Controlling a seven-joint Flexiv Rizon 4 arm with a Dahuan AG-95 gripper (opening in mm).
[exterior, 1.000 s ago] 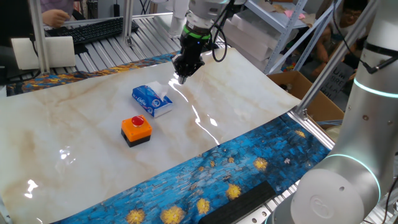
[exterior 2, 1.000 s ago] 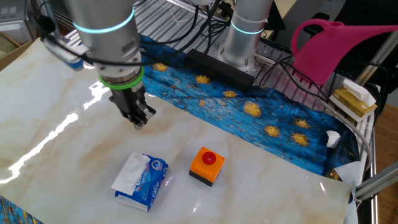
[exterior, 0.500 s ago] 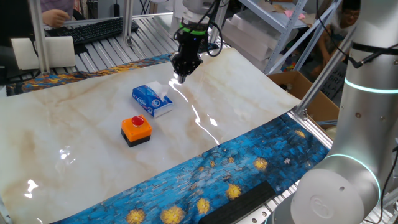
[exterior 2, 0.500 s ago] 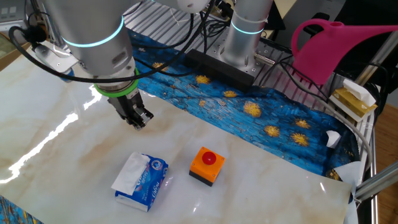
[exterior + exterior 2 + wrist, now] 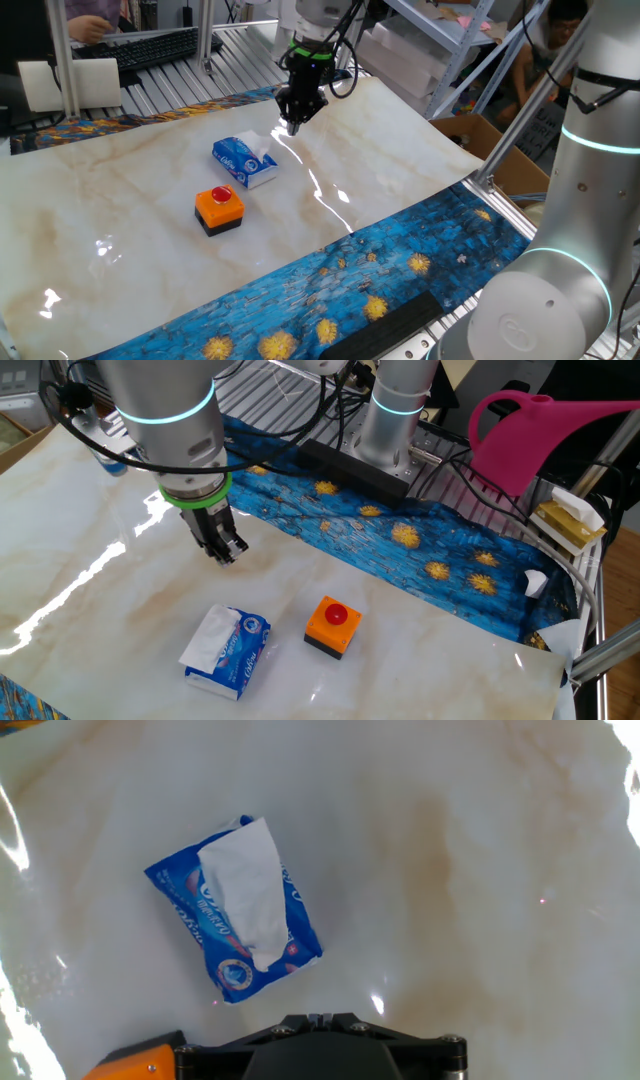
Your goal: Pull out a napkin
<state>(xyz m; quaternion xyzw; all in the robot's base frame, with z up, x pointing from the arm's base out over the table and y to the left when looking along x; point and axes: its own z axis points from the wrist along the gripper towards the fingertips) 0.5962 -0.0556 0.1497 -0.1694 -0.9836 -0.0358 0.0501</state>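
The napkin (image 5: 245, 890) is a white sheet sticking out of the top of the blue-and-white tissue pack (image 5: 228, 972), which lies flat on the marble table. Both show in the fixed views, the napkin (image 5: 262, 148) (image 5: 210, 638) and the pack (image 5: 238, 165) (image 5: 243, 660). My gripper (image 5: 292, 124) (image 5: 226, 556) hangs above the table, beyond the pack and apart from it, pointing down. Its fingers look closed together and hold nothing. In the hand view only the gripper's dark base (image 5: 320, 1045) shows at the bottom edge.
An orange box with a red button (image 5: 218, 208) (image 5: 331, 626) stands next to the pack; its corner shows in the hand view (image 5: 140, 1062). A blue patterned cloth (image 5: 420, 540) lines the table edge. A pink watering can (image 5: 540, 430) is at the side.
The arm's upper links have turned a little; the gripper tip stays at about the same spot above the table. The pack, napkin and orange box have not moved.
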